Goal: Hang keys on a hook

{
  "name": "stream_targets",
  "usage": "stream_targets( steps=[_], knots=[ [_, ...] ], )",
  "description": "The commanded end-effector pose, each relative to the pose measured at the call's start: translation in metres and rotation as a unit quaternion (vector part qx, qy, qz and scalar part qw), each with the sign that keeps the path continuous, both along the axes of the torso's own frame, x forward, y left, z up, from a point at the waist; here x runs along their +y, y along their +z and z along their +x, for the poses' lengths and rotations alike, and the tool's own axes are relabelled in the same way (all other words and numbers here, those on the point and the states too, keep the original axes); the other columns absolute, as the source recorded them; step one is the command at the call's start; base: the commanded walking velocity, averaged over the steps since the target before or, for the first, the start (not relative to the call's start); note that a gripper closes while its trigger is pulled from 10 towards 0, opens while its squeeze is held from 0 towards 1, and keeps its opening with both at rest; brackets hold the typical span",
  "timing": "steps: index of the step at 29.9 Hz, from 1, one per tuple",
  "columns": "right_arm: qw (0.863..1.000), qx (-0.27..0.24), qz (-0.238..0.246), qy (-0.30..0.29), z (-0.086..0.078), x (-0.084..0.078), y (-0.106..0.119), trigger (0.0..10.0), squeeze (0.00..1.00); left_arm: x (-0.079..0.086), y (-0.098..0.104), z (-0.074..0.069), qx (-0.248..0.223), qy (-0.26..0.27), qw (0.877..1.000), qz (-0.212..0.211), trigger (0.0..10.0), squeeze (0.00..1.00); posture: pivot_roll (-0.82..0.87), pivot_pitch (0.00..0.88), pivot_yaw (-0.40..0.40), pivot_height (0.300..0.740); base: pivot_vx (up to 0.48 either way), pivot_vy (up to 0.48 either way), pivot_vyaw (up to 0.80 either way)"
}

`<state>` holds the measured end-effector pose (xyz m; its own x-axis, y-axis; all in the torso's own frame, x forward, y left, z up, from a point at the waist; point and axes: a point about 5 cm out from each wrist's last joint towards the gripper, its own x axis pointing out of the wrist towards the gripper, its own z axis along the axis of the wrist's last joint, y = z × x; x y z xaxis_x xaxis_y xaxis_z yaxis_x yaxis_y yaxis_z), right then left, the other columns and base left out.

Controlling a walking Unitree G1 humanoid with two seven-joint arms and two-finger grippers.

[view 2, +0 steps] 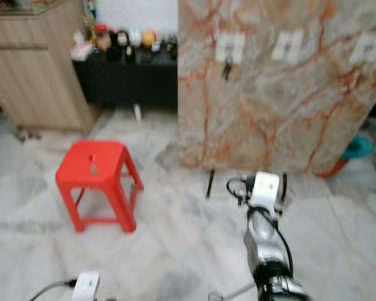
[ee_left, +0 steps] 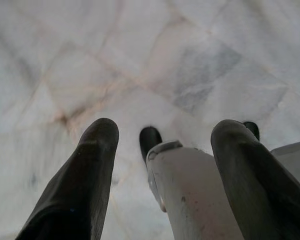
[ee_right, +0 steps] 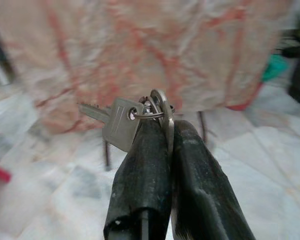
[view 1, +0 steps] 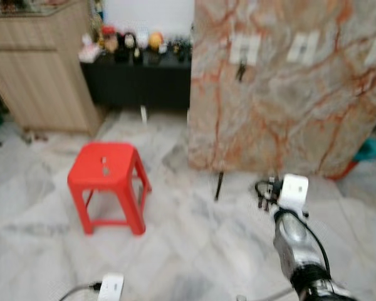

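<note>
The right tool (ee_right: pixel 162 145) pinches a key ring with silver keys (ee_right: pixel 121 122), low right in the head view, facing the marble panel (view 1: pixel 288 88) with white hooks (view 1: pixel 245 49). Left tool (ee_left: pixel 162 150) hangs open above the floor (ee_left: pixel 140 60).

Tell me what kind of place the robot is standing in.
Probably a room in a home. The marble-tiled floor, a red plastic stool, a wooden cabinet and a dark low shelf of figurines suggest it. A marble-patterned board with white hook plates stands ahead; the right gripper holds keys.
</note>
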<state>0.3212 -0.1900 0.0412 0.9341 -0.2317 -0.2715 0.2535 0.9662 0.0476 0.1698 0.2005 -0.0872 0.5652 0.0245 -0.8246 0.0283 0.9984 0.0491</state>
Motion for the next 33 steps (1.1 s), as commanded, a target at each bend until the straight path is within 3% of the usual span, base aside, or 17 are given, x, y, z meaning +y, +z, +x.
stream_targets(
  steps=[1,19,33],
  knots=[
    [1.000,-0.009,0.001,-0.012,0.004,-0.005,0.006,10.0,0.00,-0.001,0.000,0.000,0.003,0.004,1.000,-0.005,10.0,0.00,0.01,0.000,-0.055,0.740,0.281,0.000,-0.80],
    [0.999,-0.021,-0.007,-0.036,0.005,-0.009,0.010,10.0,0.00,0.001,-0.002,-0.004,0.011,0.002,1.000,-0.003,10.0,0.00,0.01,0.000,-0.047,0.740,0.305,0.000,-0.09],
    [0.995,-0.032,-0.020,-0.090,0.006,-0.024,0.018,10.0,0.00,0.001,-0.003,-0.006,0.015,0.001,1.000,-0.004,10.0,0.00,0.01,0.000,-0.046,0.740,0.307,0.000,0.00]
  ],
)
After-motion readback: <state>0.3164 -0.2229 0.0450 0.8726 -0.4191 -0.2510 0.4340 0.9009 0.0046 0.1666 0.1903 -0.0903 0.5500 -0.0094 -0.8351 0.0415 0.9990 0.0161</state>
